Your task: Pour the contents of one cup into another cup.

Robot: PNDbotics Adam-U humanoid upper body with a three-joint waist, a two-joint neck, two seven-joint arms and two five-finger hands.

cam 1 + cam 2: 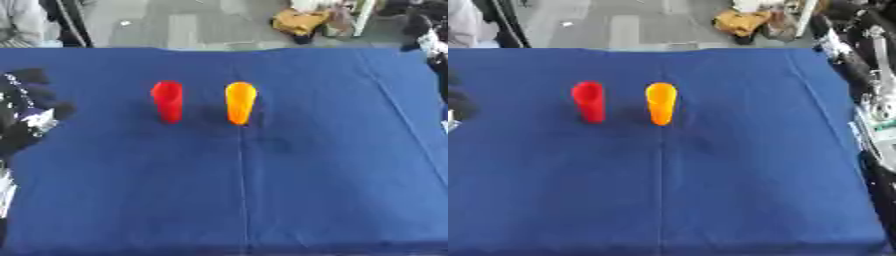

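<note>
Both views soft & blurry throughout, edges smeared. Light even, fairly bright, diffuse from overhead; no glare. Red cup point(167, 101) & orange cup point(241, 102) cast faint short shadows on blue bench cloth point(332, 165). Background floor paler, washed out.

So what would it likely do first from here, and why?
Probably reach the left hand toward the red cup. Both cups, red and orange cup, stand upright and untouched on the blue cloth, and the red one stands nearer that hand.
</note>
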